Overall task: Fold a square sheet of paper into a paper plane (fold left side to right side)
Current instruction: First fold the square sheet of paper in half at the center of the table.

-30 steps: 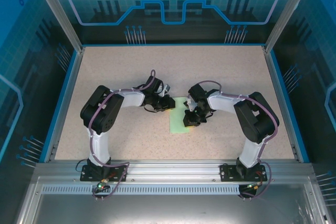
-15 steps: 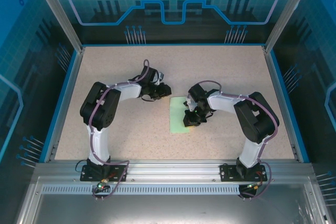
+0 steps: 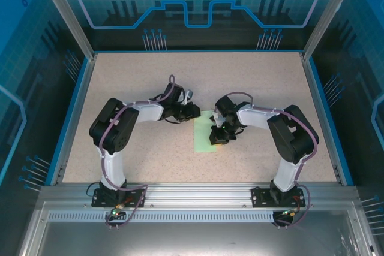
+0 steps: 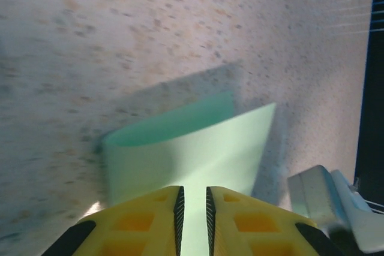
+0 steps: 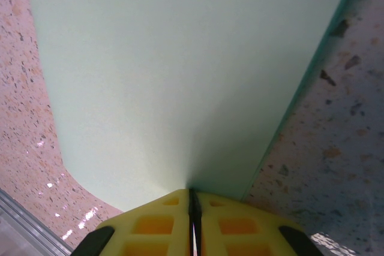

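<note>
The square sheet of paper [image 3: 204, 135] is pale mint green and lies folded over near the table's middle as a narrow rectangle. In the left wrist view the paper [image 4: 192, 148] bulges in a loose, uncreased loop, its darker inside showing at the far edge. My left gripper [image 3: 192, 111] hovers at the sheet's far-left corner. Its yellow fingers [image 4: 150, 214] stand a narrow gap apart, nothing between them. My right gripper [image 3: 217, 138] is at the sheet's right edge. There its jaws [image 5: 193, 191] are shut on the paper [image 5: 180, 76], which curves up from them.
The speckled beige tabletop [image 3: 144, 76] is ringed by a blue rim [image 3: 77, 112] and aluminium posts. A pale grey part of the right arm [image 4: 327, 202] sits close beside the paper. Both arms' elbows [image 3: 111, 130] bend outward, to the left and to the right.
My left gripper pulled back from the paper's far-left corner, then came forward to it again. The right gripper has stayed put, still clamped on the sheet's right edge.
</note>
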Motion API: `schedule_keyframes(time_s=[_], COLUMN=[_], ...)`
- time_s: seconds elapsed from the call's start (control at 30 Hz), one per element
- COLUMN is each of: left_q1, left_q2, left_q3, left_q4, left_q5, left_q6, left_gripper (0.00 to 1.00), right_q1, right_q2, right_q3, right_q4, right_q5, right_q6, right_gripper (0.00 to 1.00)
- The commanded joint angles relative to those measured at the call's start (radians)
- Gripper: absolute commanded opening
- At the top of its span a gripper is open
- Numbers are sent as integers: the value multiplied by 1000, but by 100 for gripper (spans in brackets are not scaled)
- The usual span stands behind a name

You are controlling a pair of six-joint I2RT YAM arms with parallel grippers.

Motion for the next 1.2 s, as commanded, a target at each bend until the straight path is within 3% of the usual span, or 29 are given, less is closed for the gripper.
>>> schedule_keyframes(time_s=[0.0, 0.4, 0.87, 1.07, 1.17], left_q1=[-9, 8, 87, 89, 89], left_q2=[35, 110, 163, 58, -38], left_q3=[6, 59, 195, 165, 126], left_q4=[40, -41, -124, -128, -143], left_q5=[25, -107, -139, -132, -130], left_q6=[-18, -2, 30, 55, 65], left_gripper=[20, 18, 19, 23, 24], right_q1=[-1, -3, -3, -6, -8], right_q2=[66, 59, 48, -2, -52], right_q3=[-38, -37, -50, -45, -30], right_q4=[-103, -124, -109, 1, 55], right_q5=[140, 165, 153, 49, 23], right_q6=[-13, -22, -27, 3, 15], right_gripper=[11, 11, 11, 14, 24])
